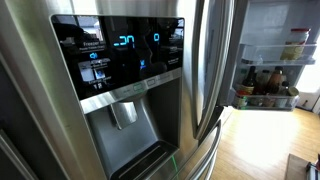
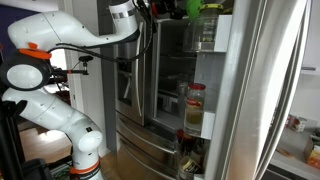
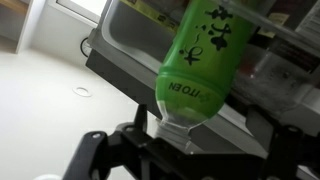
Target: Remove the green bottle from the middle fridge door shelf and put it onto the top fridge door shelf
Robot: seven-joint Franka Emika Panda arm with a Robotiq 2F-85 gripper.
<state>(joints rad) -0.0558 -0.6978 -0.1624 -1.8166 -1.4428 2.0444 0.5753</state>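
Observation:
The green bottle (image 3: 203, 58) fills the wrist view, its neck and cap end toward the camera. My gripper (image 3: 190, 130) is open around the neck, with a dark finger on each side. In an exterior view the arm reaches up to the top of the open fridge door. There the gripper (image 2: 172, 9) is at the green bottle (image 2: 208, 8) just above the top door shelf (image 2: 203, 36). The middle door shelf (image 2: 197, 122) is below it. Behind the bottle in the wrist view runs a clear shelf rail (image 3: 130, 40).
A jar with a red lid (image 2: 195, 102) stands on the middle door shelf. An exterior view shows the steel fridge door with its dispenser panel (image 1: 120, 60), and beyond it shelves with dark brown bottles (image 1: 262, 82) and a red-and-white container (image 1: 295, 45).

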